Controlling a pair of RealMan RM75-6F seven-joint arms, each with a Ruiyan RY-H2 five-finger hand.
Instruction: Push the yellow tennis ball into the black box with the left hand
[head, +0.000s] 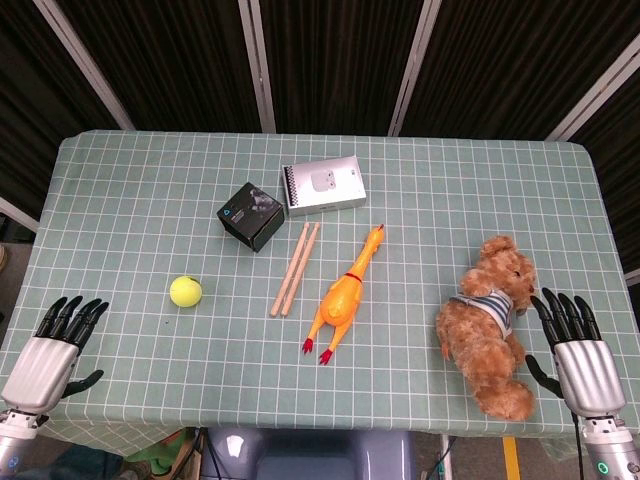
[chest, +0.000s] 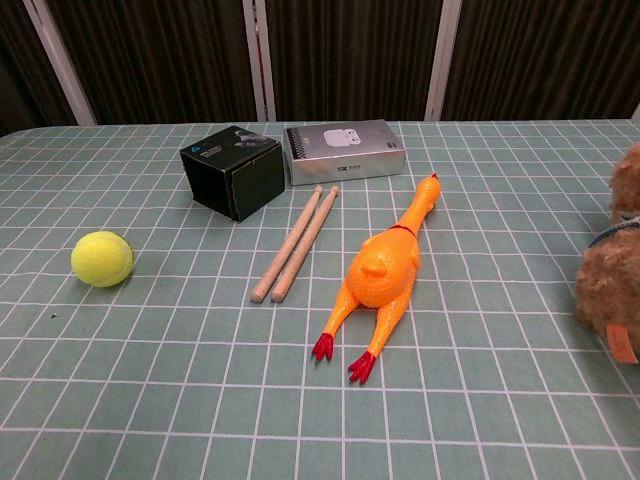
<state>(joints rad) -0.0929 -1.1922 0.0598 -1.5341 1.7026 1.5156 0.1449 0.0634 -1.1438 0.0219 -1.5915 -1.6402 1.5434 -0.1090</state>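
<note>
The yellow tennis ball (head: 185, 291) (chest: 102, 258) lies on the checked green tablecloth, left of centre. Further back and to its right stands the black box (head: 251, 215) (chest: 232, 170), a closed carton turned at an angle. My left hand (head: 55, 345) hovers at the table's near left corner, well to the left of the ball, fingers stretched out and apart, holding nothing. At the near right corner my right hand (head: 577, 345) is likewise spread and empty, just right of the teddy bear. Neither hand shows in the chest view.
A white spiral-bound box (head: 323, 186) (chest: 345, 152) sits just to the right of the black box. Two wooden sticks (head: 295, 267) (chest: 295, 243) and an orange rubber chicken (head: 342, 297) (chest: 385, 275) lie in the middle. A brown teddy bear (head: 489, 322) (chest: 612, 275) lies at the right.
</note>
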